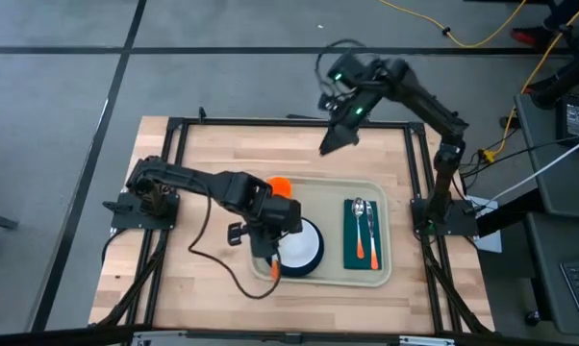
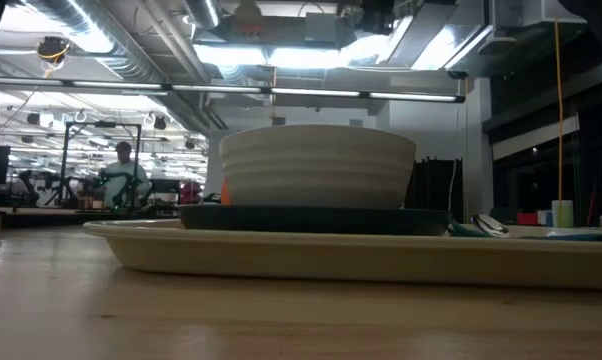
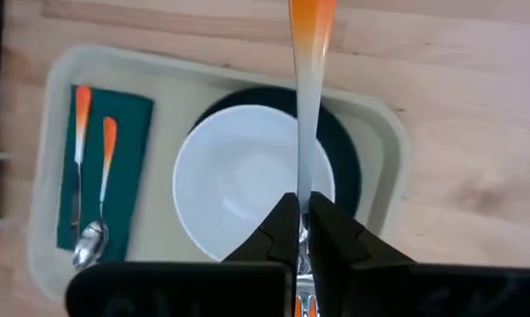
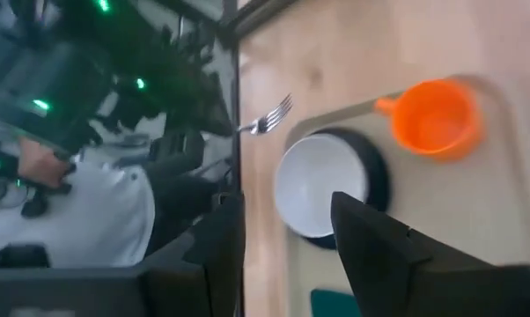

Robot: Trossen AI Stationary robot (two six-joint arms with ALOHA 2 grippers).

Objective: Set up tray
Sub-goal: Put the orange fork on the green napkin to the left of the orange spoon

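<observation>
From above, the tray (image 1: 381, 272) lies on the worktop (image 1: 213, 154) carrying a plate (image 1: 315, 252), white bowl (image 1: 299, 245), orange cup (image 1: 281, 184) and a green napkin (image 1: 352, 252) with a spoon (image 1: 361, 221); the left gripper (image 1: 272, 258) hangs over the tray's left rim while the right gripper (image 1: 334, 140) waits above the worktop's far edge. At table height the bowl sits on the plate. The left wrist shows jaws clenched on a fork (image 3: 307, 97); the right wrist shows its jaws released. Placing cutlery seems in hand; next calls for lowering the fork beside the plate.
</observation>
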